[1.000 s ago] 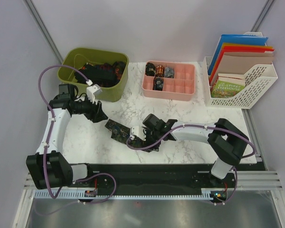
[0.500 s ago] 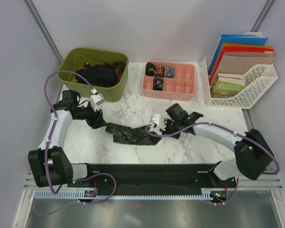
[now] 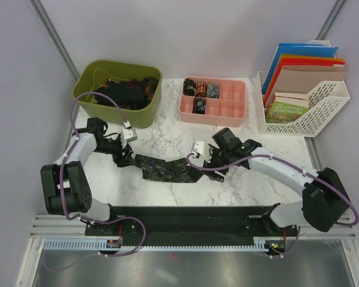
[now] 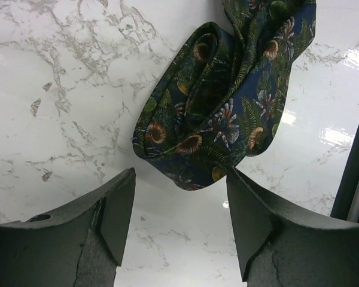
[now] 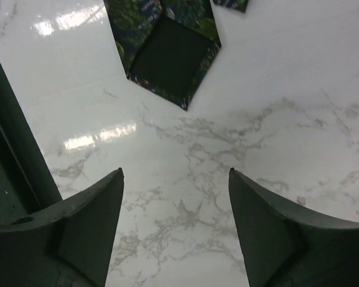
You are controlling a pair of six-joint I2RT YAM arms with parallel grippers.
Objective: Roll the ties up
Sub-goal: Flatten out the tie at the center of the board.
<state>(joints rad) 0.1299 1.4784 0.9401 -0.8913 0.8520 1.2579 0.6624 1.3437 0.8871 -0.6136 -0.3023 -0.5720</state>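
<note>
A patterned tie [image 3: 164, 168] lies stretched out on the marble surface [image 3: 167, 128] between the two arms. The left fingers [image 4: 107, 215] are spread wide, and the tie's bunched, folded end sits just ahead of their tips. The right fingers [image 5: 90, 209] are spread and hold nothing. The tie's pointed end lies underside up, ahead of them and apart.

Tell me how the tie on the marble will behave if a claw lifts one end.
Likely floppy: the tie lies bunched in soft folds at one end, so it would probably drape and sag. Probably light, being thin flat fabric at its pointed tip. It may slide easily, since the marble top looks glossy.
</note>
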